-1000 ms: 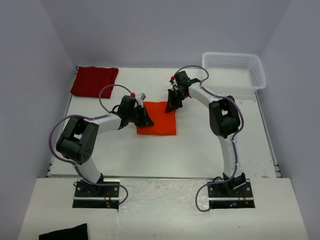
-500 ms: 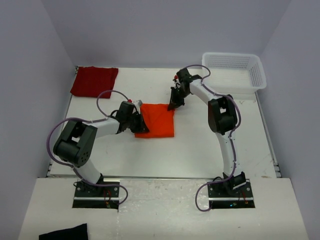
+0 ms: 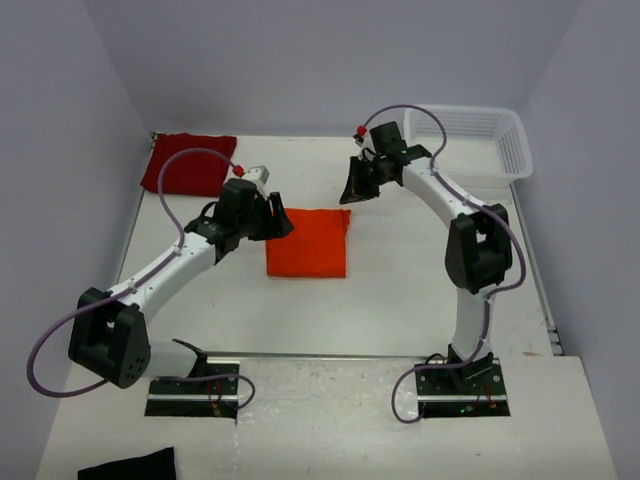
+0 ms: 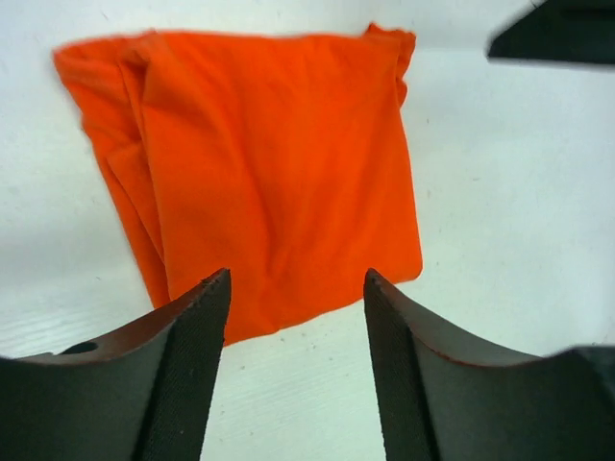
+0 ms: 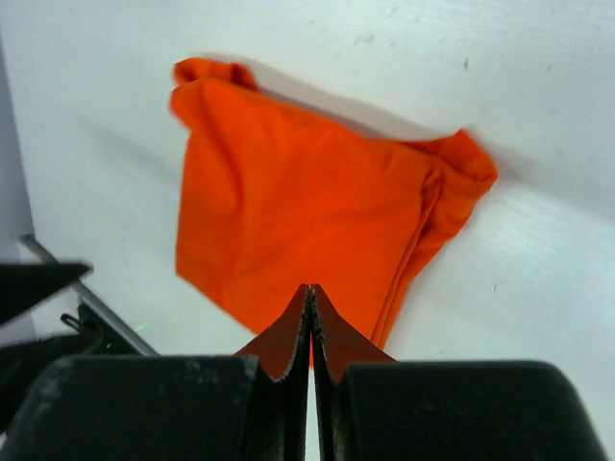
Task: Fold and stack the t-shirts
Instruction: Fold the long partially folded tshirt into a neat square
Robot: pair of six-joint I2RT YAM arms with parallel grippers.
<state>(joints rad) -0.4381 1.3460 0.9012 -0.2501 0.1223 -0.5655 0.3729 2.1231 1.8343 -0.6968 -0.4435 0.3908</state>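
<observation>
Left wrist view gives us our left gripper [image 4: 296, 277] with its two fingers spread wide and nothing between them, hovering over the orange t-shirt [image 4: 279, 173] without touching it. That shirt lies folded into a rough square on the white table [image 3: 400, 290], between our arms. Our right gripper [image 5: 309, 296] has its fingers pressed together with no cloth in them, just beyond the shirt's far right corner. The red t-shirt [image 3: 188, 163] lies flat at the table's far left corner.

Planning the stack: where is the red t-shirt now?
In the top view, the red t-shirt lies at the far left corner of the table, apart from the orange t-shirt.
</observation>
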